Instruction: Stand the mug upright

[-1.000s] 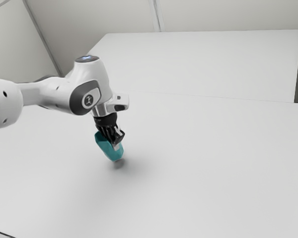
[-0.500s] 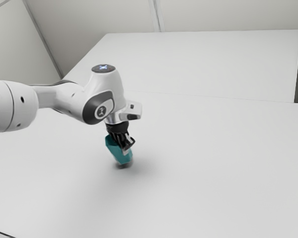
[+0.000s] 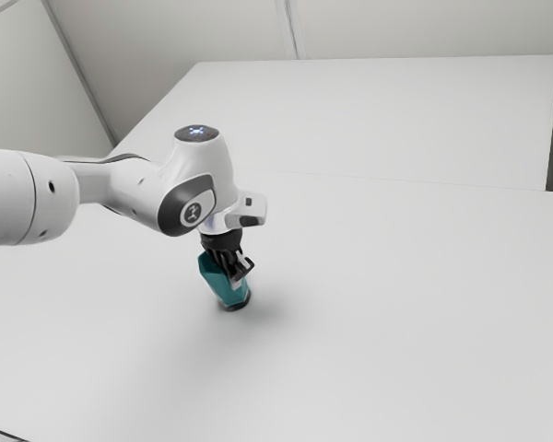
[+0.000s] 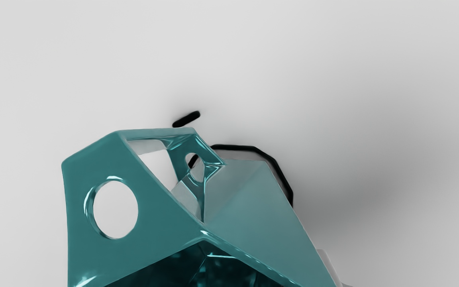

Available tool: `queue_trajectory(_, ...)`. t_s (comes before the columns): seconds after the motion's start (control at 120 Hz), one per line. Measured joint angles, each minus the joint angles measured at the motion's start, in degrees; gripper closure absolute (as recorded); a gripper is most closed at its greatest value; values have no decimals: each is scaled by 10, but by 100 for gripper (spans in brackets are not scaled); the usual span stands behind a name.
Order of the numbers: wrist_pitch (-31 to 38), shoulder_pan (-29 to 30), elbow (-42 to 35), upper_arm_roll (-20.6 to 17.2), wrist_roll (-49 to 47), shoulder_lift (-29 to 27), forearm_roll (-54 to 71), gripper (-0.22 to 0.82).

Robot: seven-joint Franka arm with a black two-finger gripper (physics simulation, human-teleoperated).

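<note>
In the exterior view my gripper (image 3: 240, 271) points down, shut on the wall of the teal faceted mug (image 3: 221, 280). The mug leans, its base low toward the exterior view's right and its mouth up toward the left. A dark shadow hugs the base, at or very near the tabletop; contact cannot be told for sure. In the wrist view the mug (image 4: 249, 199) shows its angular handle with a round hole and part of its dark inside. A pale sliver of my gripper's finger (image 4: 327, 265) stands along the outer wall; the other finger is hidden.
The wide white table (image 3: 396, 304) extends around the mug. Farther back, a seam crosses its surface, and pale walls (image 3: 424, 28) rise behind. A dark edge line crosses the near left corner of the exterior view.
My hand has carried the mug toward the exterior view's right and a little lower in that view. The mug leans less than before, and its shadow now meets its base.
</note>
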Motion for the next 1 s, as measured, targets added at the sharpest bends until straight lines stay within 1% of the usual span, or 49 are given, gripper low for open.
queue_trajectory(0.117, 1, 0, 0, 0, -2, 0, 1, 78)
queue_trajectory(0.183, 1, 0, 0, 0, -3, 0, 0, 75)
queue_trajectory(0.675, 1, 1, 5, -1, -3, -2, -4, 49)
queue_trajectory(0.817, 1, 0, 8, -1, -3, -6, -5, 45)
queue_trajectory(1.0, 1, -3, 12, -3, -4, -17, -7, 43)
